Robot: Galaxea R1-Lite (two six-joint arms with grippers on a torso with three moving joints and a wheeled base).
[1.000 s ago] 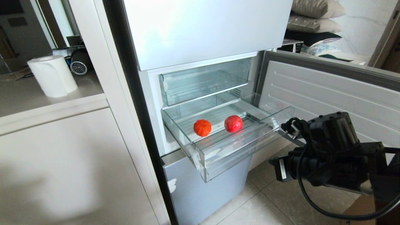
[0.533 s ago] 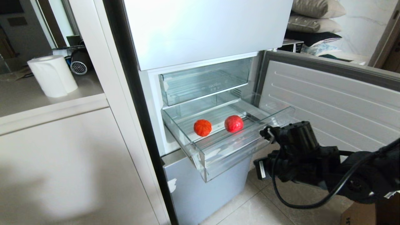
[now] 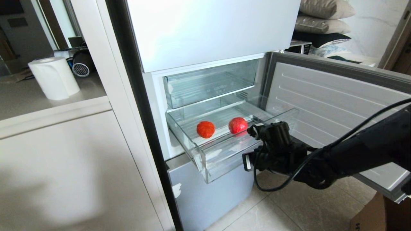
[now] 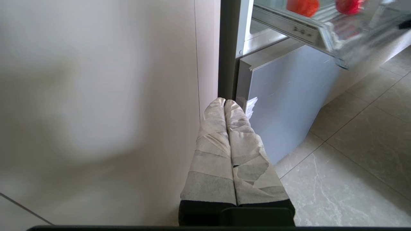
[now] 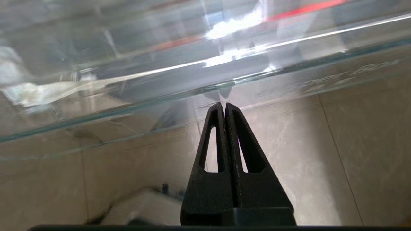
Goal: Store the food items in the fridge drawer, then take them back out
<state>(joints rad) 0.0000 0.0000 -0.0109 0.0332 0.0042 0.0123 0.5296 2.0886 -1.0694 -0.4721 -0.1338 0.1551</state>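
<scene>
Fridge [image 3: 205, 32], pale-blue and glossy, stood beside a white cabinet [image 3: 64, 166]; its middle door [image 3: 337, 106] hung open to the right, ribbed inner face showing.

Drawer [image 3: 224, 150], clear plastic with a ribbed floor and a thick front lip, was pulled partway out of the middle compartment. A shallower clear tray [image 3: 208, 85] sat above it, pushed in.

Food items, two, lay on the drawer floor, well apart from each other: a ribbed orange-red piece [image 3: 205, 129] to the left and a smoother red piece [image 3: 238, 125] to the right. Both showed again from below in the left wrist view, ribbed piece [image 4: 303, 6] and red piece [image 4: 348, 5].

Right tool [image 5: 223, 104] was near the middle of the drawer's front; its black fingers [image 5: 239, 134] were pressed together, pinching nothing, tips up against the clear front wall [image 5: 128, 96]. Whether the tips touched the plastic could not be told. In the head view the right arm [image 3: 353, 150] reached in from the right, its wrist [image 3: 273, 147] just in front of the drawer.

Left tool [image 4: 224, 102] hung low near the fridge's lower panel [image 4: 289, 96], pointing at the seam between cabinet and fridge; its tape-wrapped fingers [image 4: 212, 147] were pressed together with nothing between them.

Worktop [image 3: 38, 96] to the left carried a roll of paper towel [image 3: 54, 77]. Pillows [image 3: 324, 16] lay stacked behind the open door. Floor [image 3: 289, 208] was pale tile.
</scene>
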